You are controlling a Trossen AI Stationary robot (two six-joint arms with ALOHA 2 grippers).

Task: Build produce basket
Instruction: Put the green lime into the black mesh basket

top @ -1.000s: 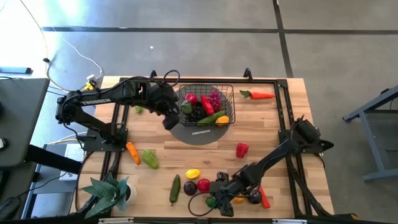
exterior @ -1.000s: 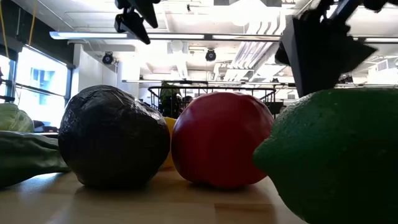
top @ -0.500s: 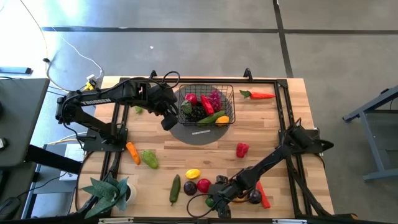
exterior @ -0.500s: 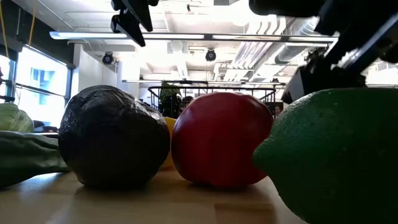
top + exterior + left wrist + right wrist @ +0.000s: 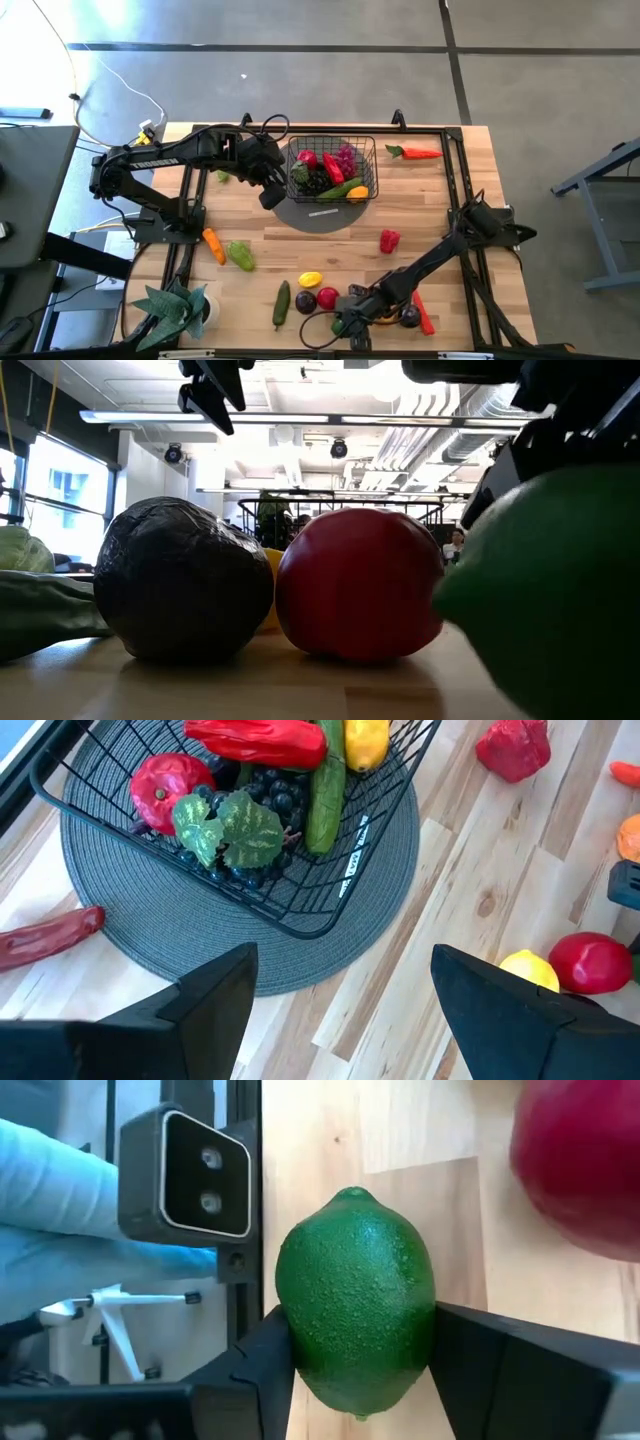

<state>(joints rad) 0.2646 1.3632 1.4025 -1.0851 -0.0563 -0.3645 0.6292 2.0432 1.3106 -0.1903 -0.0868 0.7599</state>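
Right wrist view shows the right gripper (image 5: 360,1350) pinching a green lime (image 5: 355,1300) across its belly at the table's near edge. Probably light, hard and slick, so mid-body is the safest hold.

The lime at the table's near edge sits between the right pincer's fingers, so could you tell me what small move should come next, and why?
Probably a straight lift. The right pincer has its fingers against both sides of the lime, which appears shifted in the low view. The basket lies across the table, so lifting the lime comes first.
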